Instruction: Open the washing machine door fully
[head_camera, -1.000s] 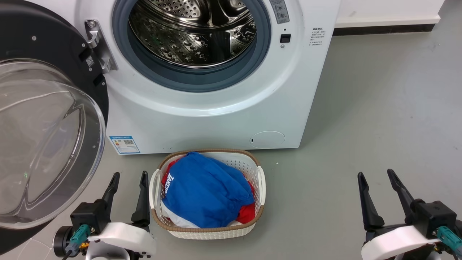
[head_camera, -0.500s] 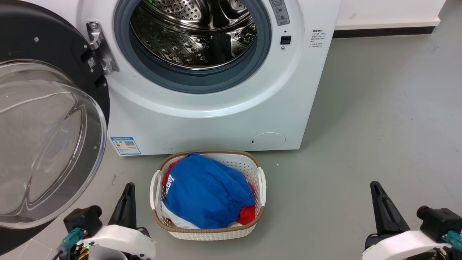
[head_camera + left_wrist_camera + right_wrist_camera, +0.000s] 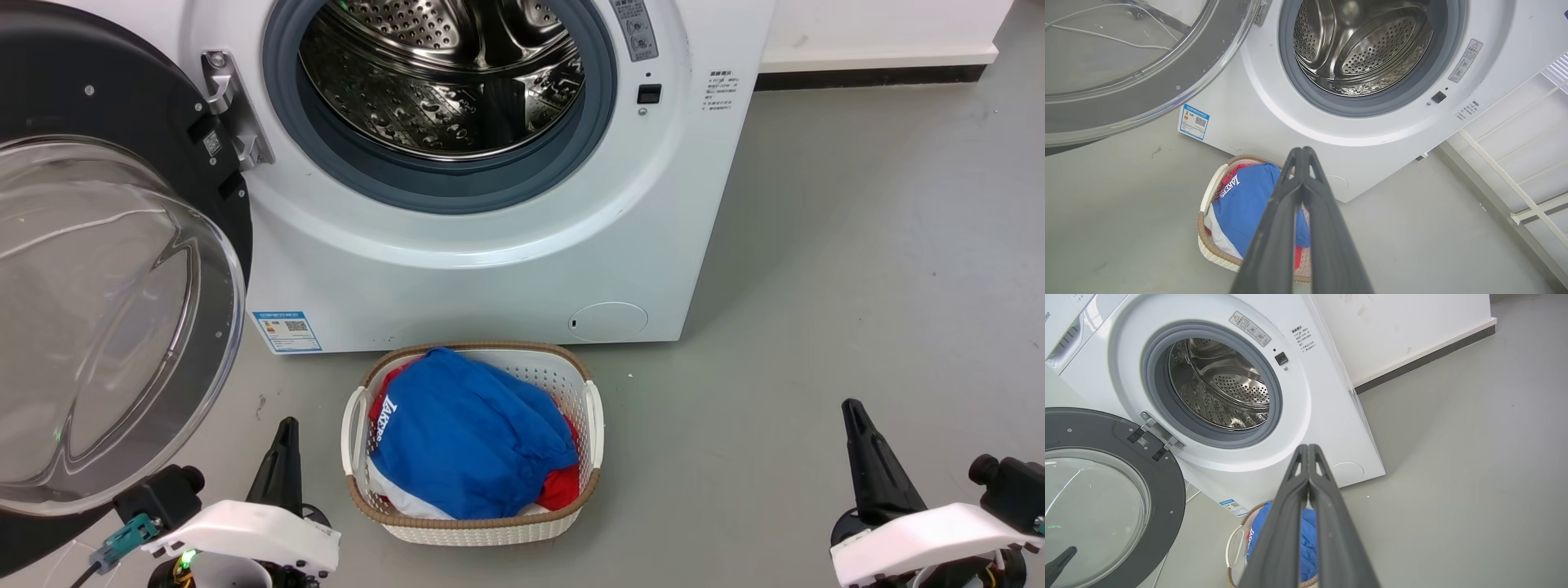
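Washing machine door [image 3: 106, 90] hangs swung wide at frame left, clear of drum [image 3: 441, 73]; washing machine [image 3: 490, 269] top centre. Left gripper [image 3: 1302, 152] and right gripper [image 3: 1307, 447] both closed, empty, touching nothing. Opening looks done; next, at most nudge the rim further left.

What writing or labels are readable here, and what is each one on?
"LAKERS": white letters on the blue garment in the basket.
Blue sticker on the washing machine: too small to read.
Warning label and small print on its front: too small.
QR tag on the washing machine door: unreadable.
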Available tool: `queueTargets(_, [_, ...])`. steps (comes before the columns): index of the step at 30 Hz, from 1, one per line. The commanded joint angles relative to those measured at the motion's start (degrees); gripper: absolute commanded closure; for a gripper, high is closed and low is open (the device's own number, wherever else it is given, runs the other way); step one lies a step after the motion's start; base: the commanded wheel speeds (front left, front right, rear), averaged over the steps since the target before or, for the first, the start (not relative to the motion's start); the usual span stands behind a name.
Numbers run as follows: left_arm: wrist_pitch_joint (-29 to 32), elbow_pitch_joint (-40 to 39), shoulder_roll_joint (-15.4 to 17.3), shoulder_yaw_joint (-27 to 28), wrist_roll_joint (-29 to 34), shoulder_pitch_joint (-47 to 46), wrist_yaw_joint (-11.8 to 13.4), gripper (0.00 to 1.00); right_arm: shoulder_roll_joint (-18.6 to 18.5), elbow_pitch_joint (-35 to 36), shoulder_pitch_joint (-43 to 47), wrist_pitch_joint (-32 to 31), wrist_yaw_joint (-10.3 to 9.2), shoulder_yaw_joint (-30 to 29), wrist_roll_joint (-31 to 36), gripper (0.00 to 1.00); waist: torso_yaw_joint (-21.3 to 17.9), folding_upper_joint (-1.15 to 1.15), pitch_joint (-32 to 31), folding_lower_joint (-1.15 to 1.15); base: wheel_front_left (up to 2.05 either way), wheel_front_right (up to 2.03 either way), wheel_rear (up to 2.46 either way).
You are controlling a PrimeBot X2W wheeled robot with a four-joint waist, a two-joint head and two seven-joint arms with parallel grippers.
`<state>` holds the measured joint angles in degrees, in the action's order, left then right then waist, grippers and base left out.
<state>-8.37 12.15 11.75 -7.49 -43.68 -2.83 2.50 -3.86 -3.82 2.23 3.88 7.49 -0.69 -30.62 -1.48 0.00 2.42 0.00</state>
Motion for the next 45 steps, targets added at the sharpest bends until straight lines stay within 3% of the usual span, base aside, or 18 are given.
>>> queueTargets(1, [0.5,-0.6,-0.1,0.9,-2.0,-1.7,-0.7,1.0,-0.6,0.3,-1.5,-0.2,0.01,0.0,-2.8,1.0,0.0,0.0,0.0,0.0,0.0,0.0,0.0])
queueTargets(21, [4.6,0.0,-2.5,4.6,-15.1,-2.3,-3.4,1.0,-1.1,-2.5,-3.5,-2.1,0.01,-0.5,-20.4,1.0,0.3,0.0,-0.5,0.0,0.0,0.0,0.0])
queueTargets(45, [8.5,0.7,-4.9,8.2,-27.8,-2.9,-5.9,1.0,-1.2,-5.3,-5.4,-4.4,0.01,-1.3,-37.0,1.0,0.7,0.0,-1.0,0.0,0.0,0.0,0.0])
